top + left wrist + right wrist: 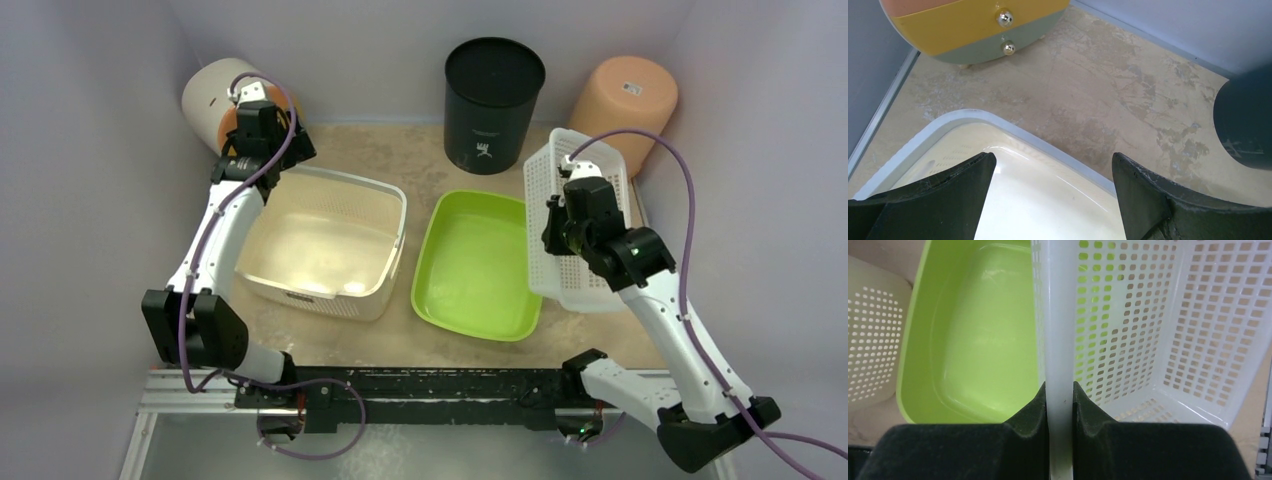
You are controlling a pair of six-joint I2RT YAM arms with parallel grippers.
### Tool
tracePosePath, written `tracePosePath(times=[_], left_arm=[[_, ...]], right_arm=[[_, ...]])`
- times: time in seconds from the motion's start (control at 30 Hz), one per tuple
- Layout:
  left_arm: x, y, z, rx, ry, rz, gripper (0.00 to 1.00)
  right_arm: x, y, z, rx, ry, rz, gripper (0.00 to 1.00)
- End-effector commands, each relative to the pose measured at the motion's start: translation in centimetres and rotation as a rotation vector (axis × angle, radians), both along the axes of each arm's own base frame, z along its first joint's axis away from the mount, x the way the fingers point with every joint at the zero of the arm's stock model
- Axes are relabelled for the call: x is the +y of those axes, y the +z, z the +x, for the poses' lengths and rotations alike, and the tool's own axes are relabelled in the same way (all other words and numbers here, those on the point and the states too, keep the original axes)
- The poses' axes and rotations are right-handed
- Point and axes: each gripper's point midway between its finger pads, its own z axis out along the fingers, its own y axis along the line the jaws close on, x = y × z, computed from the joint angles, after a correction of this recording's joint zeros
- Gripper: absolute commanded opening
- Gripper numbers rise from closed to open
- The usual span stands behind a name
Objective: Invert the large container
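- Seen from above, the left arm (218, 225) covers the far-left corner of the large container (330, 298).
- The right arm (610, 240) hides the middle of the white perforated basket (590, 160).
- The print on the black cylinder (495, 100) is too small to read.
- In the left wrist view, the bottom edge cuts off the large container. Only one rim corner shows.
- In the right wrist view, the basket's rim disappears between the fingers (1028, 415) of the right gripper (1060, 390). The lime-green tub (973, 340) runs off the top edge.
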Motion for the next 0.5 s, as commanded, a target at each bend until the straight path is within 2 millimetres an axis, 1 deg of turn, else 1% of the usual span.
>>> tracePosePath(times=[0.0, 0.07, 0.13, 0.2, 0.27, 0.4, 0.43, 0.47], left_arm=[[0.0, 2.8, 1.2, -0.078, -0.004, 0.003, 0.88], [0.1, 2.8, 1.2, -0.076, -0.001, 0.006, 0.88], [0.2, 2.9, 1.3, -0.077, 0.0, 0.009, 0.88], [0.2, 2.8, 1.3, -0.075, 0.003, 0.012, 0.88], [0.3, 2.7, 1.2, -0.071, 0.007, 0.016, 0.88], [0.5, 2.6, 1.1, -0.065, 0.01, 0.024, 0.88], [0.6, 2.7, 1.0, -0.066, 0.012, 0.028, 0.88], [0.6, 2.8, 0.9, -0.068, 0.015, 0.032, 0.88]], right_arm=[[-0.9, 2.0, 0.8, -0.11, -0.063, 0.012, 0.0], [-0.2, 1.7, 1.0, -0.106, -0.033, 0.028, 0.0], [1.7, 0.6, 1.0, -0.073, 0.041, 0.087, 0.0], [4.2, 0.0, 1.0, -0.051, 0.126, 0.181, 0.0], [6.6, 0.1, 1.2, -0.05, 0.207, 0.274, 0.0], [8.9, -0.3, 1.8, -0.04, 0.279, 0.359, 0.0], [9.6, 0.0, 1.9, -0.049, 0.31, 0.387, 0.0], [10.7, 0.9, 2.3, -0.083, 0.357, 0.43, 0.0]])
